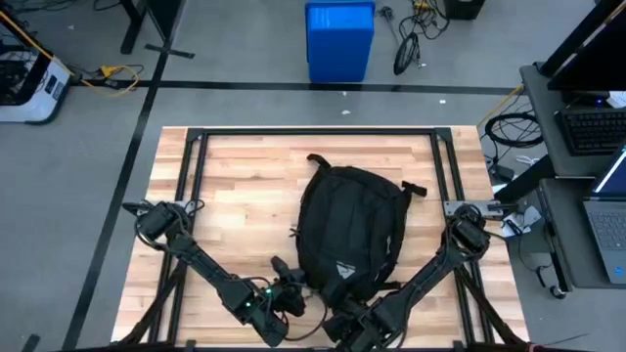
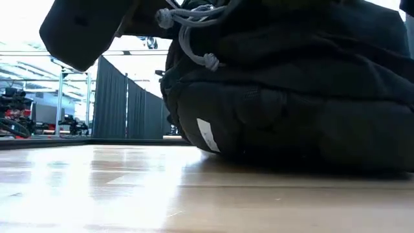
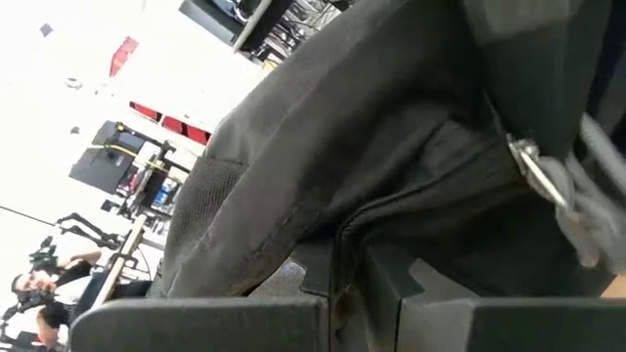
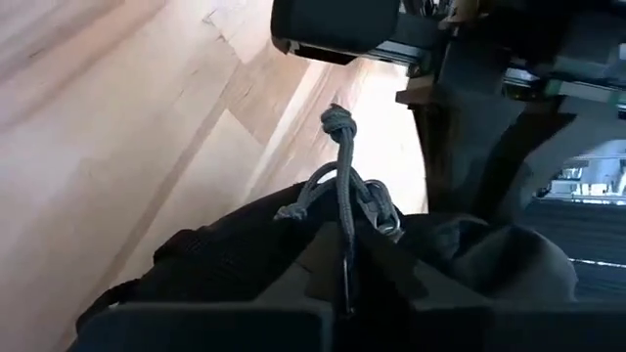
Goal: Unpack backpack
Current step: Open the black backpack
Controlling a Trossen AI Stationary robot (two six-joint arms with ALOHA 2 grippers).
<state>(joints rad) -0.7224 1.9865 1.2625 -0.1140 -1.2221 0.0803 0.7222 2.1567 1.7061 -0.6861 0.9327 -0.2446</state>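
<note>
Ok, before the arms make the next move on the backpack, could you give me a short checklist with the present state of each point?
1. Right gripper holds the grey zipper cord: ok, shut on it.
2. Left gripper grips the backpack: ok, shut on a fold of fabric.
3. Backpack rests on the table, inside its edges: ok.
4. Metal zipper pull is apart from the left gripper: ok.
5. Zipper is opened: cannot tell, fabric hides it.
</note>
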